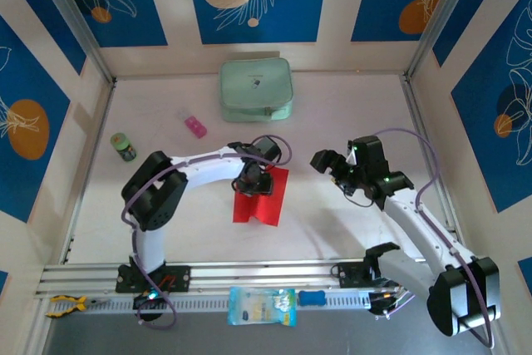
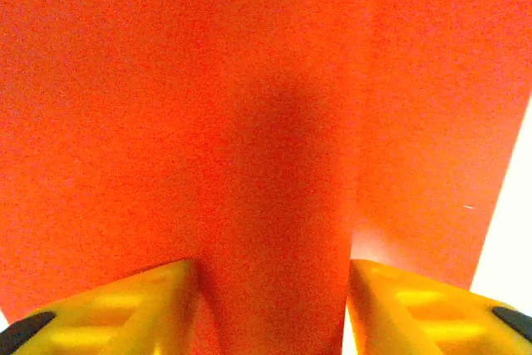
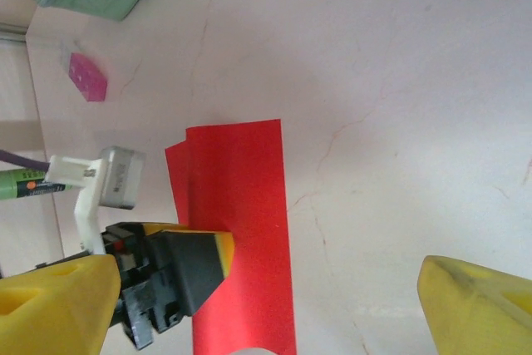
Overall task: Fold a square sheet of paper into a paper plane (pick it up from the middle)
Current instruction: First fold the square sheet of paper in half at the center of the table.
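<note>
**A:** At center frame in the top view, where is the square sheet of paper (image 1: pixel 268 199)?

**B:** On the table (image 1: pixel 374 122), under the left gripper (image 1: pixel 252 180). Its jaws stand half-wide astride the sheet's middle, and no pinch shows yet. The right gripper (image 1: pixel 331 165) gapes wide, holding nothing.

**A:** Handling?

**B:** Probably thin, light and floppy, easily creased. Pinch the middle gently.

**A:** Any writing?

**B:** The pale green case (image 1: pixel 255 89) bears 1 mark, too small to read.
</note>
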You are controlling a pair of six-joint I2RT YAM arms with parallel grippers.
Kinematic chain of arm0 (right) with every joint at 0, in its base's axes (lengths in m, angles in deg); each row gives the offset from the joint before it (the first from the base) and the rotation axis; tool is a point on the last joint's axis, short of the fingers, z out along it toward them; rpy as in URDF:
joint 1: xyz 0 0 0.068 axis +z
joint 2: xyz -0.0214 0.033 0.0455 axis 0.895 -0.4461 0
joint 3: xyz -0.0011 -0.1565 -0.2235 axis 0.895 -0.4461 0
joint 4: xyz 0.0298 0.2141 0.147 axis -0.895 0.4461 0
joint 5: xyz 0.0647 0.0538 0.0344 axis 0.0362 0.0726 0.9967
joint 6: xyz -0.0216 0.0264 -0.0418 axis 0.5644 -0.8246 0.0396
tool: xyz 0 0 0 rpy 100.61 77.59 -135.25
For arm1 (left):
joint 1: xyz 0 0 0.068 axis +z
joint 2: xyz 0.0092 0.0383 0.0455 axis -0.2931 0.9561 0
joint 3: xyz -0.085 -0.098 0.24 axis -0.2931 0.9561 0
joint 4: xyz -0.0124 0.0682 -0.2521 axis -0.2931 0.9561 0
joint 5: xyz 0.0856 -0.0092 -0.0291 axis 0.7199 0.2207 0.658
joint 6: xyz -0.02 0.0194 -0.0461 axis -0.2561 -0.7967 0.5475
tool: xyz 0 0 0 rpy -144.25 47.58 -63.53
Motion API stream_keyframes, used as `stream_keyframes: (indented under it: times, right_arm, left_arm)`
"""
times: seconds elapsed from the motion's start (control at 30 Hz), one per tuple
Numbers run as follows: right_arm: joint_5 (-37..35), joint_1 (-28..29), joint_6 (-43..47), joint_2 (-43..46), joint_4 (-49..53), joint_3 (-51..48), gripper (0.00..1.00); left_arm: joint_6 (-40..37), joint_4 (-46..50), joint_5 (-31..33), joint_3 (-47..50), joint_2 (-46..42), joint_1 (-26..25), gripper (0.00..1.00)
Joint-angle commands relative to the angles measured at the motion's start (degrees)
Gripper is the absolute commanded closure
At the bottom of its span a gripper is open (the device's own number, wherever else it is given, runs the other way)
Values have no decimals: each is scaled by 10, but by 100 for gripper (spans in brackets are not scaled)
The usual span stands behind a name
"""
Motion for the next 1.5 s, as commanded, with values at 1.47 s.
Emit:
stream_keyframes:
  times: [1.47]
  right_arm:
    - [199, -89, 19, 47, -86, -71, 21]
  left_arm:
    - [222, -508, -248, 228, -82, 41, 51]
